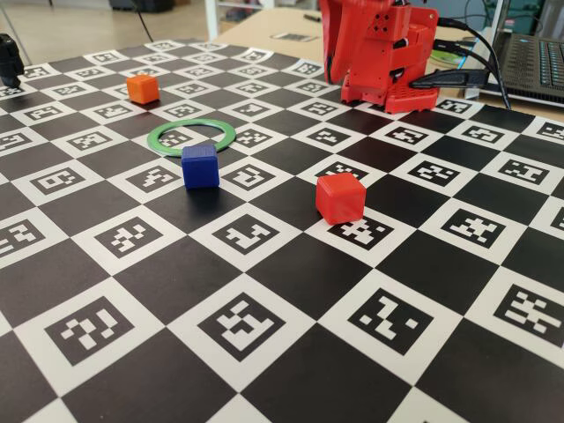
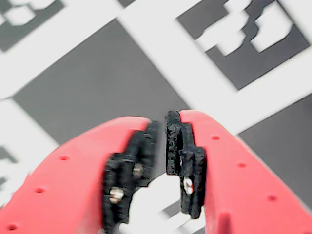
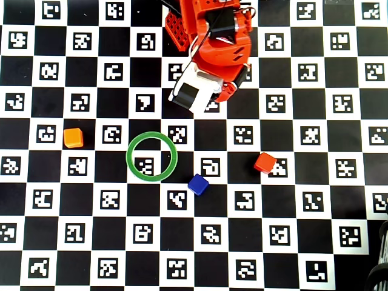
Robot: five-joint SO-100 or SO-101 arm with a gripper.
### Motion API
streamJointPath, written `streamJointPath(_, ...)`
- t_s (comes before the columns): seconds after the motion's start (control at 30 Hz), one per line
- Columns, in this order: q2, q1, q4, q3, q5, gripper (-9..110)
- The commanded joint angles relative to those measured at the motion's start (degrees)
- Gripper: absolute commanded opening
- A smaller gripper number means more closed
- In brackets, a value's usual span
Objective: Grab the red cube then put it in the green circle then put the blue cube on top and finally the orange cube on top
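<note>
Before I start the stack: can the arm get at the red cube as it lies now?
Probably yes. The red cube sits alone on the board in the overhead view, apart from the blue cube and green circle; nothing stands between it and the folded arm. Reach itself is unproven.

Checkerboard mat (image 1: 264, 264) with black squares and white marker tiles covered table. Laptop (image 1: 533, 66) sat at far right edge, cables (image 1: 467, 53) running beside it.
</note>
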Motion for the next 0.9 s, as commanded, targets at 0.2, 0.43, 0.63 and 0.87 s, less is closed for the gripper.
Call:
streamJointPath(0.2,-21.62,-9.05,14.15,-38.94,39.90,30)
streamJointPath(0.43,-34.72,-11.95,17.05,-51.42,46.93,39)
streamJointPath(0.63,-43.77,-12.13,15.64,-55.02,49.13,45)
streamJointPath(0.87,-45.62,-9.67,6.77,-48.34,49.39,49)
